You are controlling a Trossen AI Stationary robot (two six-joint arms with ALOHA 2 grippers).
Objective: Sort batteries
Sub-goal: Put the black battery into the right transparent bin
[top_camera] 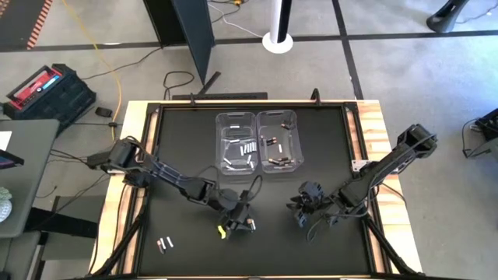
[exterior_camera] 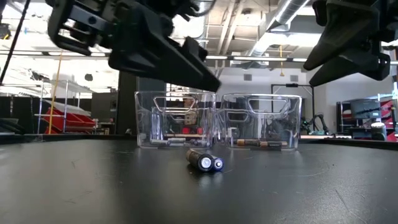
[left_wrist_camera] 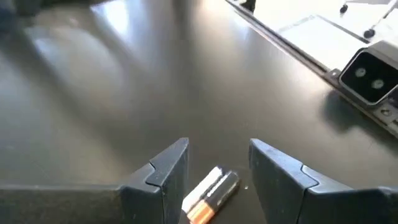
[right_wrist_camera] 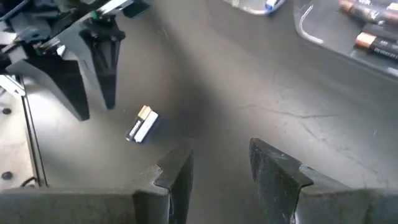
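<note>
Batteries (two, side by side) lie on the black tabletop between the left gripper's spread fingers, unheld. Right gripper hovers nearby, fingers spread, empty.

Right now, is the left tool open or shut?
Open. In the left wrist view the left tool shows two fingers standing apart, with batteries lying loose on the black mat between them, untouched.
</note>
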